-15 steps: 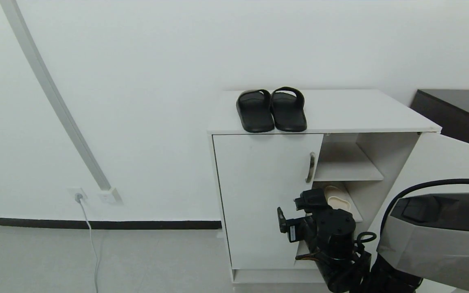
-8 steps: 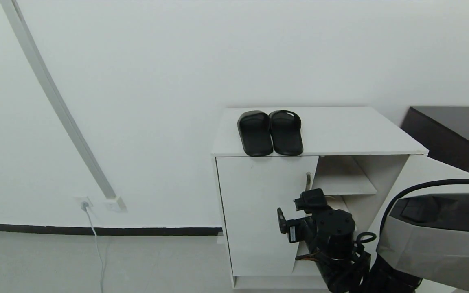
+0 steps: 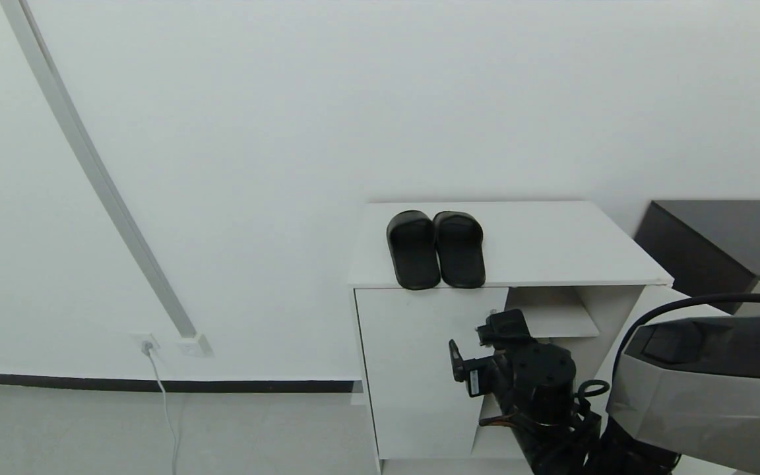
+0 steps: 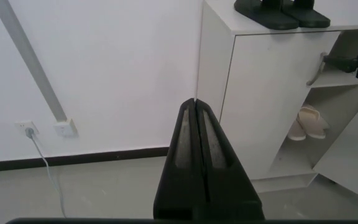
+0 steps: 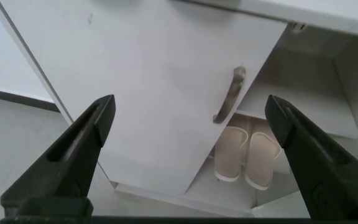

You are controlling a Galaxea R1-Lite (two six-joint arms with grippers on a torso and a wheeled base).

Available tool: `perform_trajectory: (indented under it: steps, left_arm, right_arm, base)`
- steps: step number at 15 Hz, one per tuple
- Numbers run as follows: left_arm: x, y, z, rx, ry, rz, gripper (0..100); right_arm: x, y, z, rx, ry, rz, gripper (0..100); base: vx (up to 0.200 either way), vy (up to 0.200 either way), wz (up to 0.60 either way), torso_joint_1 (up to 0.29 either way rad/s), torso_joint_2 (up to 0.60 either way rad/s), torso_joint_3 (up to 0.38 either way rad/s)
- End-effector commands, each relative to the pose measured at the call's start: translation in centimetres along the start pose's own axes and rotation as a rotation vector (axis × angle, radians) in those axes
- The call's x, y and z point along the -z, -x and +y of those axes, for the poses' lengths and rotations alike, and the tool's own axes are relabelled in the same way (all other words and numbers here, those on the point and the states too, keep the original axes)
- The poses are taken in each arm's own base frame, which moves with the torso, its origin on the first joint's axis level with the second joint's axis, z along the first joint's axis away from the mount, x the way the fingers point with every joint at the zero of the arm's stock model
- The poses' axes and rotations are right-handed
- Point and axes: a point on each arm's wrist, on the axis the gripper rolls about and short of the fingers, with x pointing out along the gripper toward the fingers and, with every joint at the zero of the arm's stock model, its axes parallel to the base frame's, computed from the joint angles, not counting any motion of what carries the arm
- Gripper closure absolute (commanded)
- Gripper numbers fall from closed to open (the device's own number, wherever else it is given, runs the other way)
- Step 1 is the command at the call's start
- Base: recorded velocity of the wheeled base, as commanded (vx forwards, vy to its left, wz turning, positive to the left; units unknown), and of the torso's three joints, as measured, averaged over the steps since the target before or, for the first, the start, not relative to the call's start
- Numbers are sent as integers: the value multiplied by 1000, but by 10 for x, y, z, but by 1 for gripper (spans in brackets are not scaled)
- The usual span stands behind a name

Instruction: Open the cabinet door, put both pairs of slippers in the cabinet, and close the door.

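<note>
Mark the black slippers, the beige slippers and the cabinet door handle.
black slippers (image 3: 437, 251): head view, where the two touch.
beige slippers (image 5: 261, 155): right wrist view, footbed of one slipper.
door handle (image 5: 229, 94): right wrist view, middle of the bar.

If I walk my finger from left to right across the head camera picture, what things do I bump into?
grey wall strip → black slippers → open cabinet shelf → dark furniture
</note>
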Motion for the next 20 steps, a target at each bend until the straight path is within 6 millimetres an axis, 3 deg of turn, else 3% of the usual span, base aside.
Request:
perform_trajectory:
  steps: [1, 10, 14, 16, 20]
  left_arm:
    - [0, 0, 0, 0, 0, 1, 100]
    - [0, 0, 0, 0, -1, 1, 100]
    - [0, 0, 0, 0, 0, 1, 100]
    - [0, 0, 0, 0, 0, 1, 100]
    - [0, 0, 0, 0, -1, 1, 100]
  right_arm:
    - [1, 0, 0, 0, 7, -1, 0]
    - [8, 1, -1, -7, 28, 13, 0]
    - [4, -1, -5, -22, 50, -16, 0]
    - [-8, -2, -3, -27, 36, -52, 0]
    - [-65, -10, 6, -36, -20, -55, 0]
  base:
    - [0, 0, 0, 203, -437, -242]
    - [0, 0, 0, 173, -372, -205]
    - [0, 0, 0, 13, -25, -12]
    - [0, 0, 0, 0, 0, 0]
    - [0, 0, 0, 0, 0, 0]
